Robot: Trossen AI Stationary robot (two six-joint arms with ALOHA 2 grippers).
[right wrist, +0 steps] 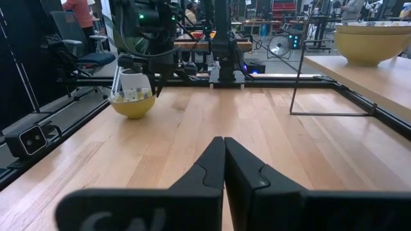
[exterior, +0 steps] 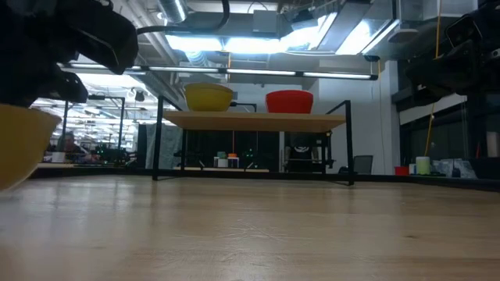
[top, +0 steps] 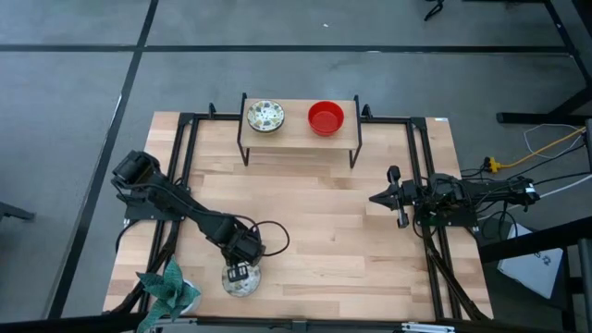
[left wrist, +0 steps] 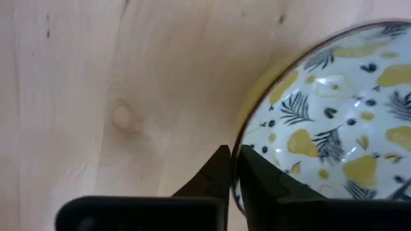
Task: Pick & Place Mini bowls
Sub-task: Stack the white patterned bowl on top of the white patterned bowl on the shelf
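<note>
Left gripper (top: 240,274) clamped on rim of small yellow-outside patterned ceramic bowl (top: 241,280) near table's (top: 324,240) front-left corner. Right gripper (top: 400,197) pinched shut, holding nothing, by right edge.

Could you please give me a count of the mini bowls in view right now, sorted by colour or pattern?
Red mini bowl, on the shelf: 1
Patterned mini bowls: 2, one on the shelf, one at the table's near edge with its rim pinched by the left gripper
Total: 3 mini bowls
</note>
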